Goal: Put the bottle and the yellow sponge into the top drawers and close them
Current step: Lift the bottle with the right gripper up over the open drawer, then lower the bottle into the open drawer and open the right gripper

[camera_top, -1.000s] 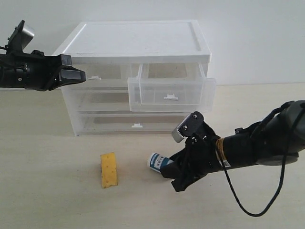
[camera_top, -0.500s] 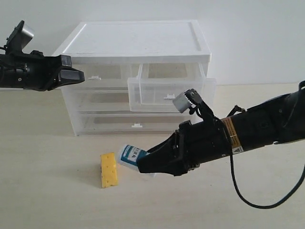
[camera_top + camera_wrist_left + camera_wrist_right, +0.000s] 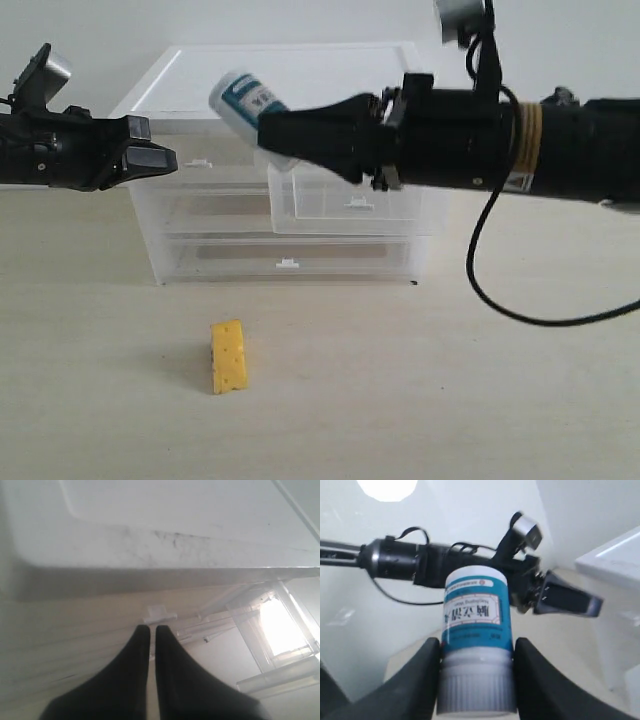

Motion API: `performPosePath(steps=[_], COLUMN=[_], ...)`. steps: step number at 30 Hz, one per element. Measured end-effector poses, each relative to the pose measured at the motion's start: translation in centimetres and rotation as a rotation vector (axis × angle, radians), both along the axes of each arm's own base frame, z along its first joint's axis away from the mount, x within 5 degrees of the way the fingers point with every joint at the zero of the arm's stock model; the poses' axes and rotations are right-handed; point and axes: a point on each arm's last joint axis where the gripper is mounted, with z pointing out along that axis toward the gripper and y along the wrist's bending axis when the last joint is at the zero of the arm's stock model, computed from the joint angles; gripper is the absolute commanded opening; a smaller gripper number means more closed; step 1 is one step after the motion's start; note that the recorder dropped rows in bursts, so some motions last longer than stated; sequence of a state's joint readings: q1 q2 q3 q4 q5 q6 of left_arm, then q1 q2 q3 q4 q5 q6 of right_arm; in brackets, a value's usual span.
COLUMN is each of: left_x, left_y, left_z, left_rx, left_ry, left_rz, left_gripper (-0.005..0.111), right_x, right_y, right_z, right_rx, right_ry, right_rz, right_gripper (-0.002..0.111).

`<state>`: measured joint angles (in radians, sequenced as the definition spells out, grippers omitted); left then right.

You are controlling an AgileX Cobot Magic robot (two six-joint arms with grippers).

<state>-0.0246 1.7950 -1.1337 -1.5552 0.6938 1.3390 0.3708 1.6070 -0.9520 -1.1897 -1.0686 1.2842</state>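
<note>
The bottle, white with a teal label, hangs tilted in the air before the cabinet's top edge. My right gripper is shut on its cap end; the wrist view shows the bottle squeezed between both fingers of the gripper. The right top drawer is pulled out, below and to the right of the bottle. The left top drawer is closed. My left gripper is shut, its tips just short of that drawer's handle tab. The yellow sponge stands on the table.
The white-topped cabinet stands at the back on a beige table, with two full-width drawers closed under the top pair. A black cable loops down from the right arm. The left arm appears behind the bottle.
My right gripper has lifted the bottle off the table, up and to the left, to the height of the cabinet top. The left arm and the sponge have not moved.
</note>
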Motion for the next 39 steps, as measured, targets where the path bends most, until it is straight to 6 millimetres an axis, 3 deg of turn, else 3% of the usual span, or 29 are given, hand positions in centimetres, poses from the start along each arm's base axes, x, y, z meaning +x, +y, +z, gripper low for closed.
performPosePath(steps=[4,9,14,20,25,28,30,36,39], left_x=[0.0,0.0,0.0,0.0,0.0,0.0,0.0,0.0,0.0], left_y=[0.0,0.0,0.0,0.1,0.1,0.1,0.1,0.1,0.1], left_z=[0.0,0.0,0.0,0.0,0.0,0.0,0.0,0.0,0.0], left_rx=[0.000,0.001,0.004,0.005,0.005,0.005,0.005,0.005,0.005], left_ry=[0.000,0.000,0.000,0.000,0.000,0.000,0.000,0.000,0.000], left_rz=[0.000,0.002,0.005,0.007,0.007,0.007,0.007,0.007,0.007], left_gripper=[0.004,0.004,0.004,0.004,0.004,0.004,0.004,0.004,0.004], right_x=[1.8,3.9,4.8,5.7,6.9,7.3,7.3,7.3,7.2], right_y=[-0.7,-1.9,-2.8,-3.2,-2.5,-2.3,-2.2,-2.2,-2.1], right_z=[2.2,2.4,2.6,1.5,-0.9,-1.0,-1.1,-1.1,-1.1], right_rx=[-0.122,-0.259,-0.315,-0.351,-0.364,-0.351,-0.351,-0.354,-0.362], right_ry=[-0.046,-0.037,-0.030,0.020,0.084,0.082,0.081,0.073,0.069], right_rz=[-0.209,-0.446,-0.572,-0.644,-0.624,-0.613,-0.610,-0.603,-0.591], right_gripper=[0.000,0.000,0.000,0.000,0.000,0.000,0.006,0.036,0.038])
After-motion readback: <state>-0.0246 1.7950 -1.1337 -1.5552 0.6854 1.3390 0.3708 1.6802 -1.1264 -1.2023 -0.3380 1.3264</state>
